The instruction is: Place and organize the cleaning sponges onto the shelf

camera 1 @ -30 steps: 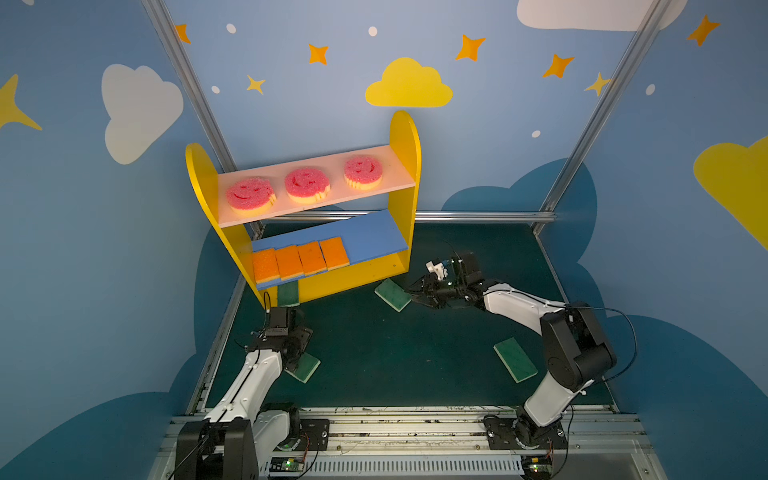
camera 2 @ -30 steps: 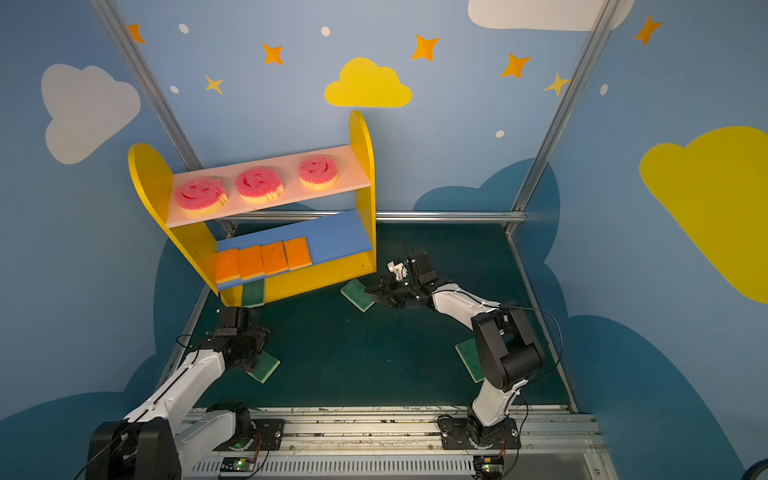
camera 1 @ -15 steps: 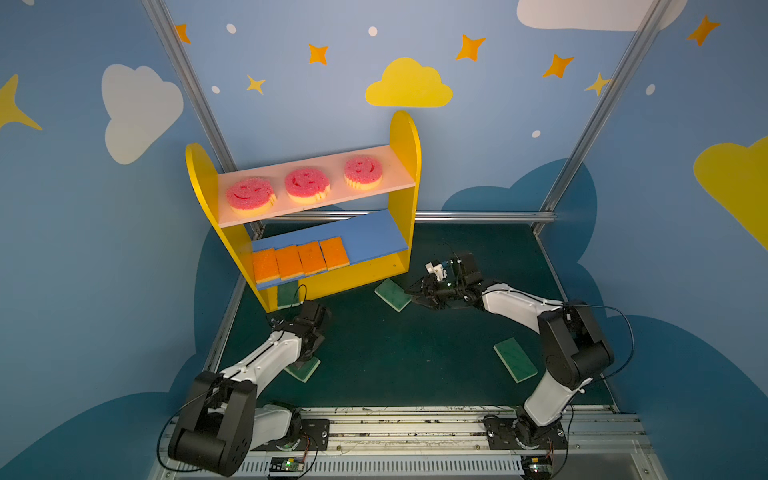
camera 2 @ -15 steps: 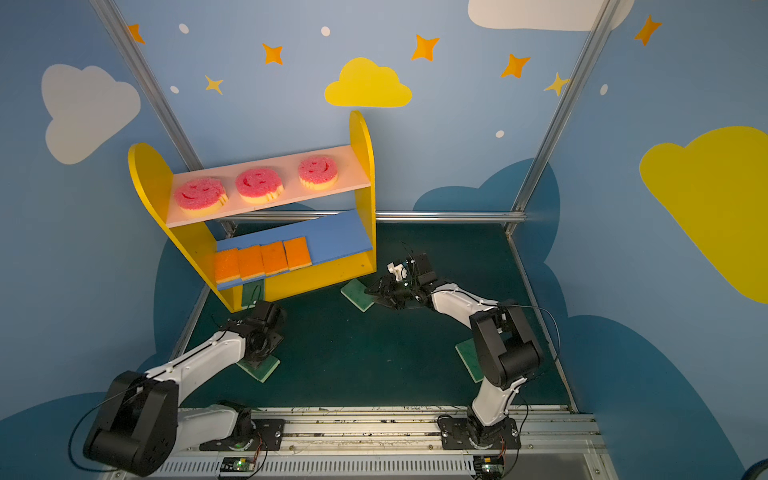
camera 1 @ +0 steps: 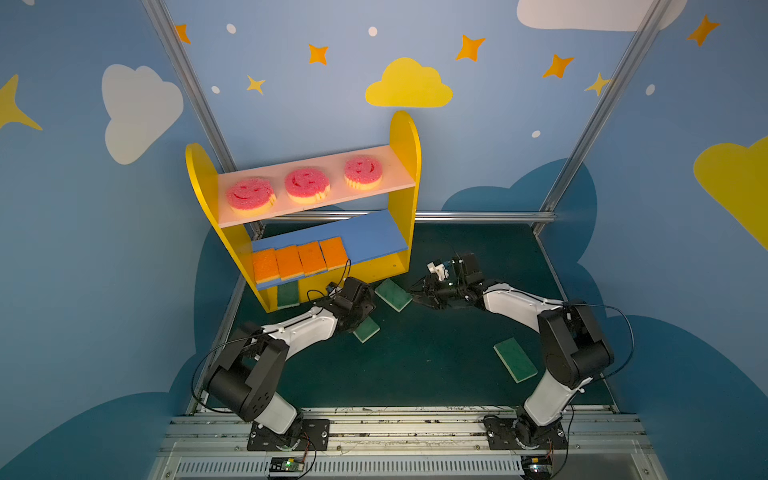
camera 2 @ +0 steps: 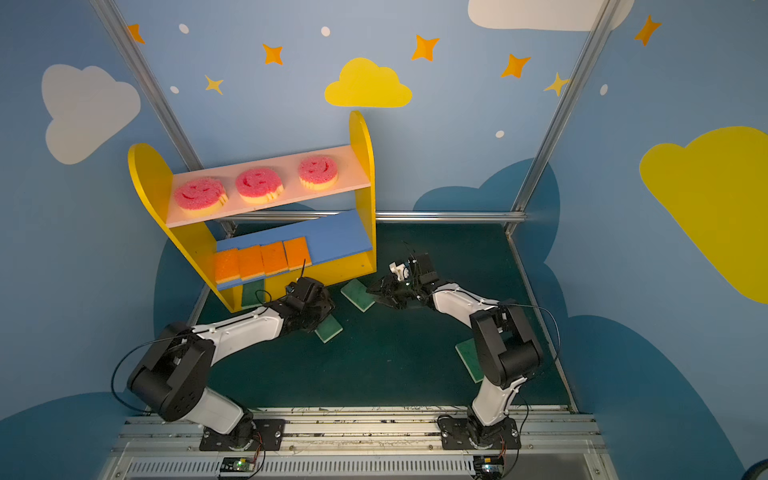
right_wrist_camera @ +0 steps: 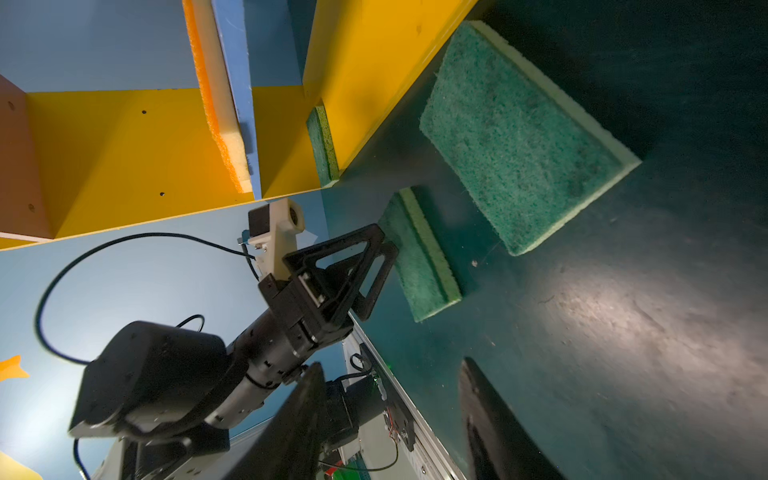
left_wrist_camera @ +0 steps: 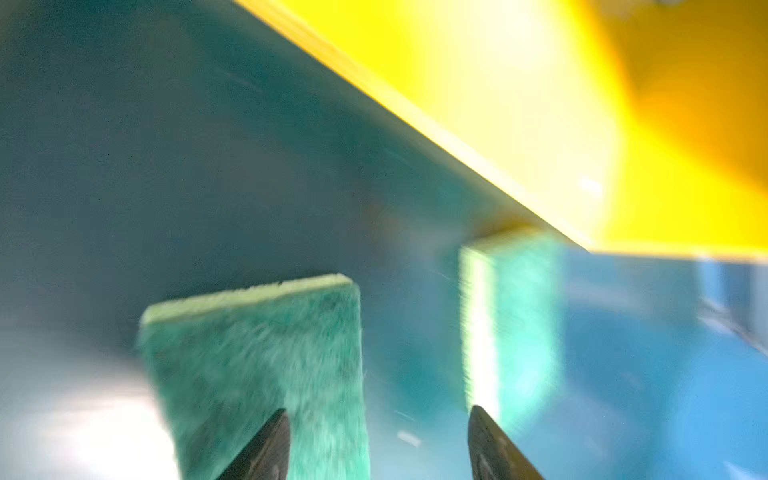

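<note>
The left end effector is open and low over the table. One fingertip overlaps the near green sponge, which lies flat. The other fingertip stands clear of the sponge's edge, with bare table between them. The right end effector is also open and holds nothing. Its tips point toward the angled green sponge, which lies on the table close to the front of the shelf. A third green sponge sits on the shelf's yellow base at its left end, under the blue board. A fourth green sponge lies on the table beside the right arm. Four orange sponges line up side by side on the left part of the blue board. Three pink smiley sponges sit spaced along the pink board.
</note>
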Controlling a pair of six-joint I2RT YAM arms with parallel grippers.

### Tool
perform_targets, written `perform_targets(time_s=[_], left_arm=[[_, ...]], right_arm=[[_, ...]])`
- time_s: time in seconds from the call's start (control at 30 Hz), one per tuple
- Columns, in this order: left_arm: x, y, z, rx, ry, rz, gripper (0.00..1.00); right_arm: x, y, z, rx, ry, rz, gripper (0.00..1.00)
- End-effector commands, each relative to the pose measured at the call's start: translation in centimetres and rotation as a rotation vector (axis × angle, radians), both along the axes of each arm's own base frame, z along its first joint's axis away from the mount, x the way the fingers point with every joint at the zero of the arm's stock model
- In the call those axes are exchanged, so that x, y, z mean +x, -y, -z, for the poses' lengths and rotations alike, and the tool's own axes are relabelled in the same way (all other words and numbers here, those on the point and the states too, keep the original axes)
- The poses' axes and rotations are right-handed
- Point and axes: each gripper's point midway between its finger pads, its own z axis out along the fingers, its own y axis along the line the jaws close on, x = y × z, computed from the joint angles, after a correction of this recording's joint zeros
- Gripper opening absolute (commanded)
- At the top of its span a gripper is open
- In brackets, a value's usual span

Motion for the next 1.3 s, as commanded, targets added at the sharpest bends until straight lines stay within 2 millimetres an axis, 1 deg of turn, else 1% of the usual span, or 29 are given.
perform_targets(time_s=[0.0, 0.07, 0.23, 0.37, 0.43, 0.6, 0.77, 0.87, 0.9, 1.03, 1.17, 1.27], left_arm=[[0.4, 2.3, -1.6, -0.096, 0.026, 0.08, 0.68], [0.1, 2.0, -1.5, -0.082, 0.025, 0.084, 0.68], [-1.6, 1.4, -0.8, -0.061, 0.0, 0.123, 0.67], [-2.6, 1.9, -1.5, -0.097, 0.096, 0.225, 0.68], [-3.2, 1.7, -2.0, -0.105, 0.159, 0.251, 0.69], [-4.5, 0.1, -2.1, -0.042, 0.178, 0.27, 0.77], [-5.7, -1.2, -1.3, -0.037, 0.157, 0.256, 0.85], [-6.4, -2.3, -0.8, -0.037, 0.161, 0.234, 0.9], [-6.6, -2.7, -1.0, -0.037, 0.174, 0.226, 0.91], [-7.1, -4.2, -1.0, -0.026, 0.202, 0.186, 1.0], [-7.4, -5.1, -0.9, -0.025, 0.21, 0.155, 1.0], [-7.5, -6.0, -0.6, -0.038, 0.216, 0.098, 1.0]], right_arm=[[0.0, 0.1, 0.6, 0.005, -0.004, -0.006, 0.51], [0.0, 0.2, 0.6, 0.004, -0.002, -0.006, 0.51], [0.2, 0.4, 0.7, -0.004, 0.004, -0.019, 0.51], [-0.4, -0.7, 1.4, -0.043, 0.01, -0.113, 0.5], [-0.8, -1.6, 1.9, -0.073, 0.018, -0.157, 0.5], [-1.7, -4.2, 3.0, -0.145, 0.04, -0.248, 0.5], [-1.6, -6.5, 3.8, -0.182, 0.037, -0.307, 0.51], [-1.7, -7.8, 4.5, -0.207, 0.033, -0.34, 0.5], [-1.8, -8.2, 4.8, -0.211, 0.026, -0.353, 0.5], [-2.0, -9.0, 6.1, -0.246, 0.012, -0.379, 0.5], [-1.6, -9.1, 7.5, -0.286, 0.003, -0.374, 0.5], [-1.4, -9.2, 8.4, -0.309, -0.01, -0.377, 0.5]])
